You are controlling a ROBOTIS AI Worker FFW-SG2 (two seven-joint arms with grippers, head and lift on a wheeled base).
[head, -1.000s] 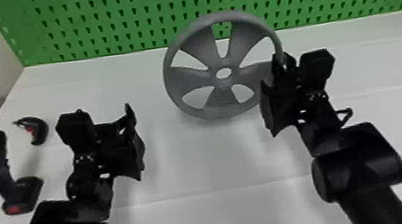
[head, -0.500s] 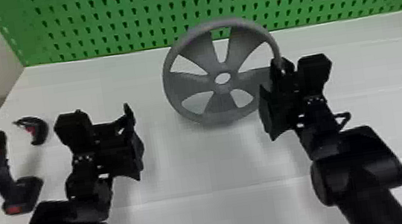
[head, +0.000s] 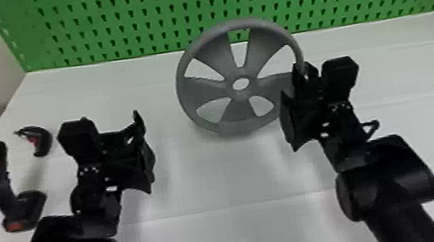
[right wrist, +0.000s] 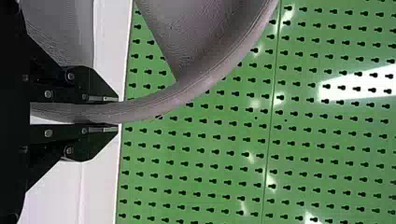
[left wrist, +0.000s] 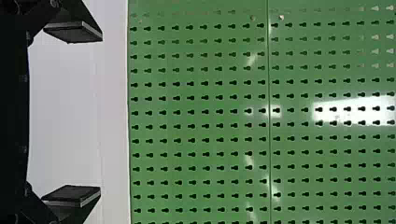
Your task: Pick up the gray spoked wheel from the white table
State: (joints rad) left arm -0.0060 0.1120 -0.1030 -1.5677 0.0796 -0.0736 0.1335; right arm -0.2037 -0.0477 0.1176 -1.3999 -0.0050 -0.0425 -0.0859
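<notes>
Clamping the rim of a gray, round, five-spoked wheel (head: pixel 203 88) in the right black, flat-fingered end effector (head: pixel 294 97).
Holding the wheel steeply tilted at the flat white worktop (head: pixel 212 180), in front of a glossy green perforated board (head: pixel 141 19), with contact beneath too unclear to tell. Hovering over the worktop with the left black, flat-fingered end effector (head: pixel 145 151), well apart from the wheel, fingers spread wide.

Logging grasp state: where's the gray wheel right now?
In the head view, the gray wheel stands upright near center, in front of the green pegboard, its right-side rim between the right gripper's closed-in jaws.
</notes>
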